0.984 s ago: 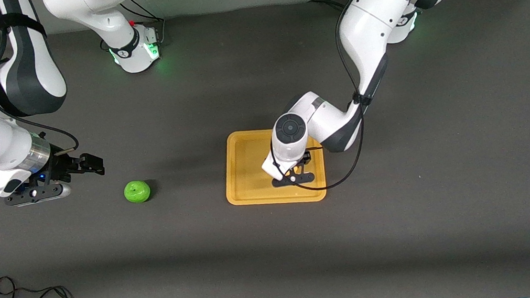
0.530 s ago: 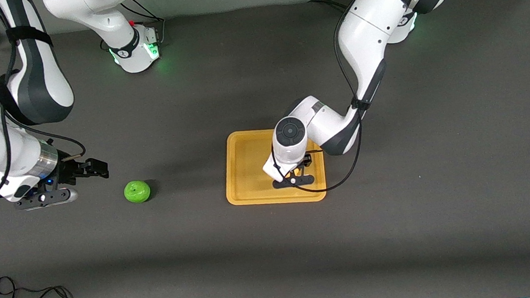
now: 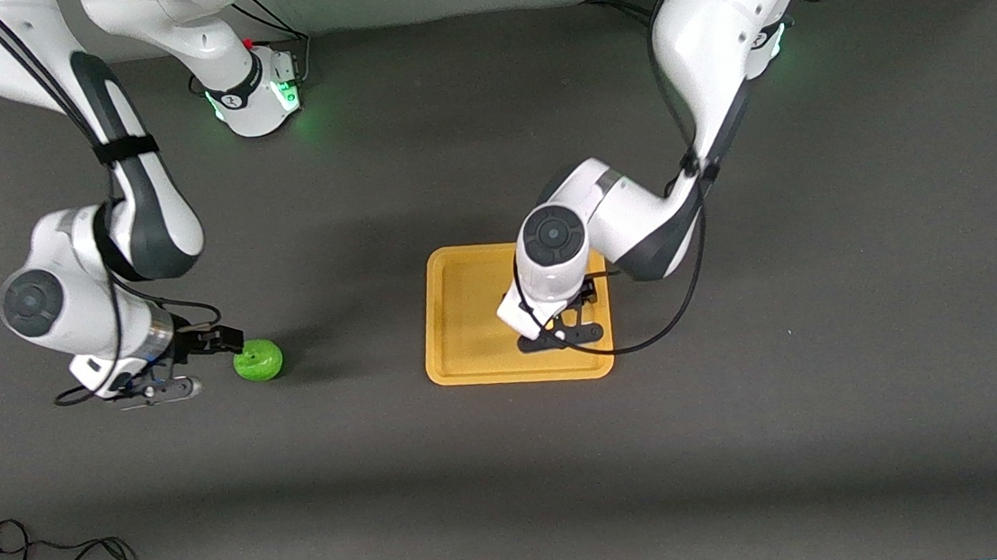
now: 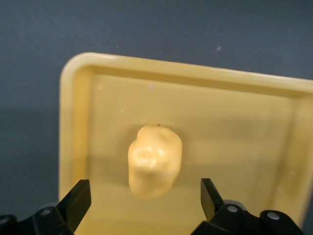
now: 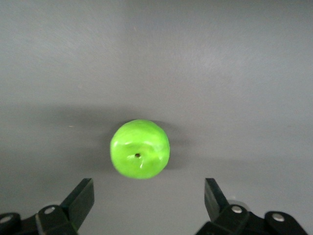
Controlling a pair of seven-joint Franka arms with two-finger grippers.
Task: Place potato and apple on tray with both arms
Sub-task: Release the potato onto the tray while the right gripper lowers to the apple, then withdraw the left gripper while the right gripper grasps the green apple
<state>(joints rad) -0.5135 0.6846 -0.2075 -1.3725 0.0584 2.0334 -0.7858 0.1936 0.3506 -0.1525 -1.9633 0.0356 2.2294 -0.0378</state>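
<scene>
We see potato (image 4: 154, 160) lying on tray (image 4: 73, 127), centre frame, between wide-spread left gripper (image 4: 145, 203) fingers, untouched. Apple (image 5: 140, 149) on table, mid-frame, ahead of wide-spread right gripper (image 5: 149, 198) fingers, apart.

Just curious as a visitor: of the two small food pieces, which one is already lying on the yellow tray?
The potato, the pale lumpy piece, lies on the tray under the open left gripper. The green apple sits on the bare table by the open right gripper.

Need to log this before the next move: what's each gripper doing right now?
Left gripper: open over the tray, holding nothing; the potato lies on the tray.
Right gripper: open, empty, beside the apple on the table.
</scene>
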